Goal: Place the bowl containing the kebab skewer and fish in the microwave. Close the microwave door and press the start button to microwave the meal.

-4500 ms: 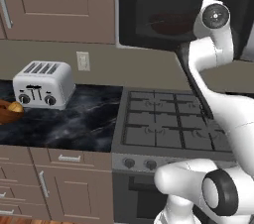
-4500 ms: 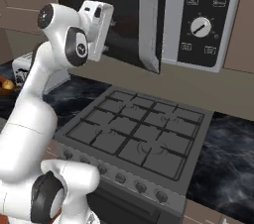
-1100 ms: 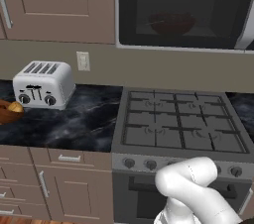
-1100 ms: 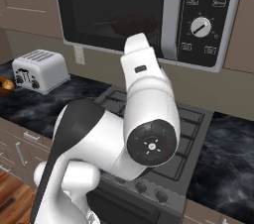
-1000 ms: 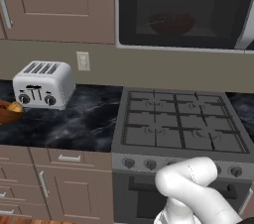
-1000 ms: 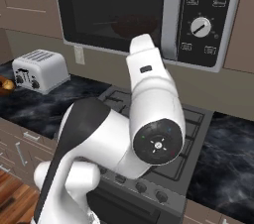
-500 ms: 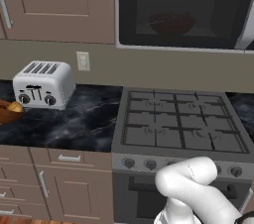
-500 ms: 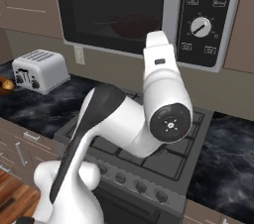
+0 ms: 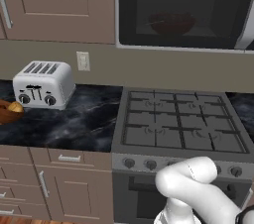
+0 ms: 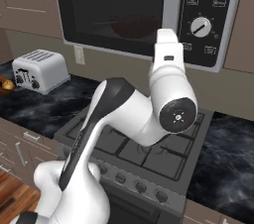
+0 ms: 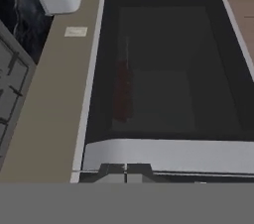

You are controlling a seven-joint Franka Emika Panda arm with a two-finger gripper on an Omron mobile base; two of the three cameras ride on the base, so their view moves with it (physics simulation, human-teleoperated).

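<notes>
One bowl [image 9: 172, 22] shows dimly behind the closed door [image 9: 178, 10] in the left base view, sitting level inside the microwave [image 9: 186, 12].

Right base view: the arm rises before the panel's buttons [image 10: 211, 49]; a stray touch could hit the wrong one.

Hand view: the handle [image 11: 168, 154] runs across, and the gripper [image 11: 125, 170] is closed, empty.

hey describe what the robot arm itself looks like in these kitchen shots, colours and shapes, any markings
The arm is glossy white with rounded, tube-like links and a dark grey to black band over one joint. A round grey cap with a small ringed mark closes the end of one joint. The end effector has two small dark finger tips. No cables or lettering are visible.
</notes>
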